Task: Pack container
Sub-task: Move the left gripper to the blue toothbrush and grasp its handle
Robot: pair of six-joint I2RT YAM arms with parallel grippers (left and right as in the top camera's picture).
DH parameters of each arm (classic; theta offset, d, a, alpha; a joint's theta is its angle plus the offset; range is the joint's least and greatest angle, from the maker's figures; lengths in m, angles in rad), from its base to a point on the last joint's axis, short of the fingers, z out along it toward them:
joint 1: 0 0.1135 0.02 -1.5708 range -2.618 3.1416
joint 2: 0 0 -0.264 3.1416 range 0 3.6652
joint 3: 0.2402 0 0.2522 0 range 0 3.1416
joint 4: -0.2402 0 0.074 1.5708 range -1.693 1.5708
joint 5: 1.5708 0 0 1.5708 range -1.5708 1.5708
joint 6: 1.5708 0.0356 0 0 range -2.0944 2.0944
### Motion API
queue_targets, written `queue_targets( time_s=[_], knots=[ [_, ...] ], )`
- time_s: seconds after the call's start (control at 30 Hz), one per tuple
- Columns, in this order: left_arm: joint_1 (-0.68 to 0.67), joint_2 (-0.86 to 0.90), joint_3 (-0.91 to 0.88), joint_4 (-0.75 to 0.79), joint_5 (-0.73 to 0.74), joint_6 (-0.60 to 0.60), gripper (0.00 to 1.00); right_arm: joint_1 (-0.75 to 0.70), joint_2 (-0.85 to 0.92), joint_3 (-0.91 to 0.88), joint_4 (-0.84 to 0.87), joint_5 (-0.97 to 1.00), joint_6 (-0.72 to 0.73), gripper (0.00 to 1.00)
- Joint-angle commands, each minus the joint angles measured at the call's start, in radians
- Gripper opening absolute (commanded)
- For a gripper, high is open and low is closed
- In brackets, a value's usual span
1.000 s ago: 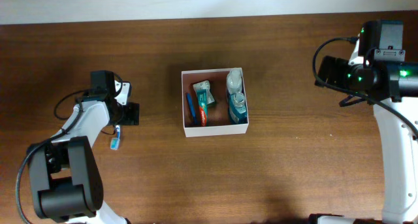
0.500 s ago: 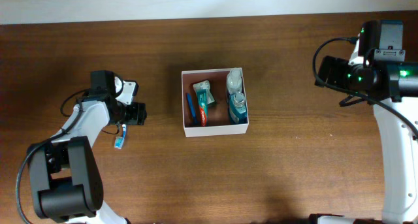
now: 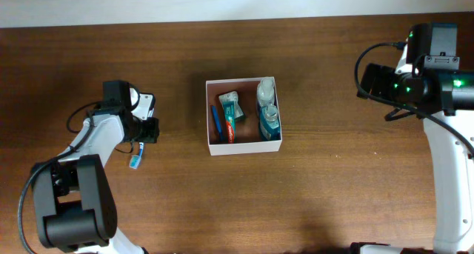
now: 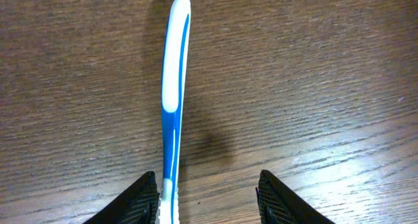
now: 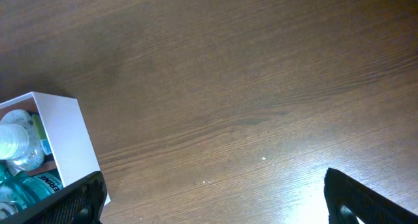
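The container (image 3: 244, 147), a white-walled square box, sits mid-table and holds a blue toothbrush (image 3: 217, 124), a toothpaste tube (image 3: 232, 109), a clear bottle (image 3: 265, 93) and a blue bottle (image 3: 269, 123). A blue-and-white toothbrush (image 3: 135, 159) lies on the table at the left. My left gripper (image 3: 150, 129) is open just above it. In the left wrist view this toothbrush (image 4: 173, 87) runs down between the open jaws (image 4: 209, 201), close beside the left finger. My right gripper (image 5: 215, 201) is open and empty, far right of the container (image 5: 65, 132).
The dark wooden table (image 3: 333, 180) ends at a pale strip along its far edge (image 3: 222, 2). The right arm (image 3: 415, 84) stands at the far right and the left arm's base (image 3: 74, 209) at the near left.
My left gripper moved a little right, then back slightly left, staying over the toothbrush. The toothbrush on the table shifted slightly right. The right arm has not moved.
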Motion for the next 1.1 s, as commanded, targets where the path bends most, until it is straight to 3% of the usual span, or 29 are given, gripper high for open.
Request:
queue_targets(
  time_s=[0.0, 0.2, 0.3, 0.57, 1.07],
  knots=[
    [0.005, -0.014, -0.021, 0.002, -0.008, 0.009, 0.49, -0.006, 0.002, 0.008, 0.003, 0.005, 0.005, 0.98],
    [0.005, -0.014, -0.053, 0.039, -0.008, 0.009, 0.49, -0.006, 0.002, 0.008, 0.003, 0.005, 0.005, 0.98],
    [0.005, -0.014, -0.053, 0.039, -0.008, 0.009, 0.40, -0.006, 0.002, 0.008, 0.003, 0.005, 0.005, 0.98],
    [0.005, -0.014, -0.053, 0.042, -0.008, 0.009, 0.28, -0.006, 0.002, 0.008, 0.003, 0.005, 0.005, 0.98],
    [0.005, -0.013, -0.069, 0.039, -0.009, 0.007, 0.23, -0.006, 0.002, 0.008, 0.003, 0.005, 0.005, 0.98]
  ],
)
